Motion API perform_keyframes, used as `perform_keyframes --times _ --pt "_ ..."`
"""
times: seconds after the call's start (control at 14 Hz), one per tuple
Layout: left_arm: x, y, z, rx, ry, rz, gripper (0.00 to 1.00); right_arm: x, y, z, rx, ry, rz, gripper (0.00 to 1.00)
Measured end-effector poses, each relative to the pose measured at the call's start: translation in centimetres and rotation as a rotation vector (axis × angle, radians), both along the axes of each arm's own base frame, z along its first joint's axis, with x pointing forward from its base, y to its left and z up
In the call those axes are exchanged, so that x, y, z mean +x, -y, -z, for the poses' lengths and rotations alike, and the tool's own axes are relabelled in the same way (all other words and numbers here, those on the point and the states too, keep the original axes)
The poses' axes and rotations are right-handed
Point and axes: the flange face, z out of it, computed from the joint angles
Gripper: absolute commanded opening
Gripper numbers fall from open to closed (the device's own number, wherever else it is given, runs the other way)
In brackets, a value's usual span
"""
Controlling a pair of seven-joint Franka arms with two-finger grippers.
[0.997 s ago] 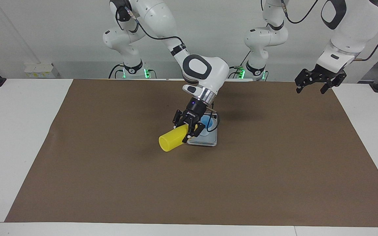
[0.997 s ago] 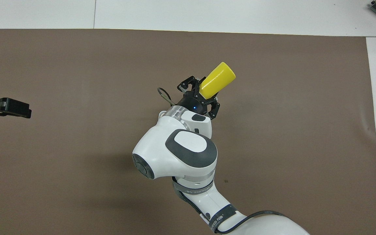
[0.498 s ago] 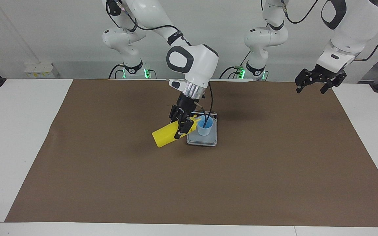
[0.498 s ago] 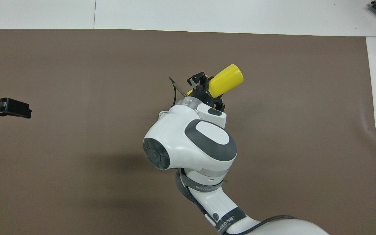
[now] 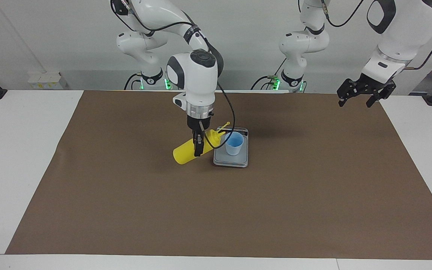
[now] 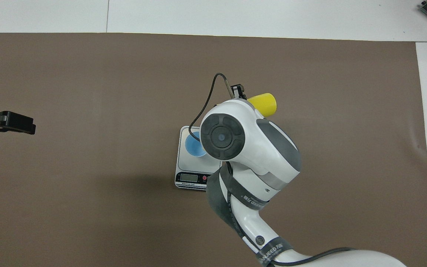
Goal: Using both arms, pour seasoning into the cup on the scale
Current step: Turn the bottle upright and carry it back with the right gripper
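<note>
The yellow seasoning bottle hangs tilted beside the scale, its nozzle end toward the rim of the light blue cup and its strap sticking up. My right gripper points straight down, shut on the bottle's middle. The cup stands on the scale's grey plate. In the overhead view the right arm covers the gripper; only the bottle's base, the cup and part of the scale show. My left gripper waits open and empty, raised over the mat's corner at the left arm's end.
A brown mat covers most of the white table. A black cable loops from the right wrist above the cup. The scale's display edge is on its side nearer the robots.
The right wrist has swung upright and turned, carrying the bottle a little away from the cup. The arm has uncovered the scale and cup in the overhead view. The left arm has stayed still.
</note>
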Motion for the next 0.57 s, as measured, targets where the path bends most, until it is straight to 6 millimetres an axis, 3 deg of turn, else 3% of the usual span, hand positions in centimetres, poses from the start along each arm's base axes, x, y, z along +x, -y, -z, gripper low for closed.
perform_keyframes --times 0.28,0.57 --pt "0.0 0.0 0.0 0.000 0.000 0.000 1.00 1.5 5.5 1.5 0.091 -0.120 0.042 0.00" --pt "0.0 0.0 0.0 0.000 0.000 0.000 1.00 2.1 12.5 3.8 0.160 -0.227 -0.006 0.00"
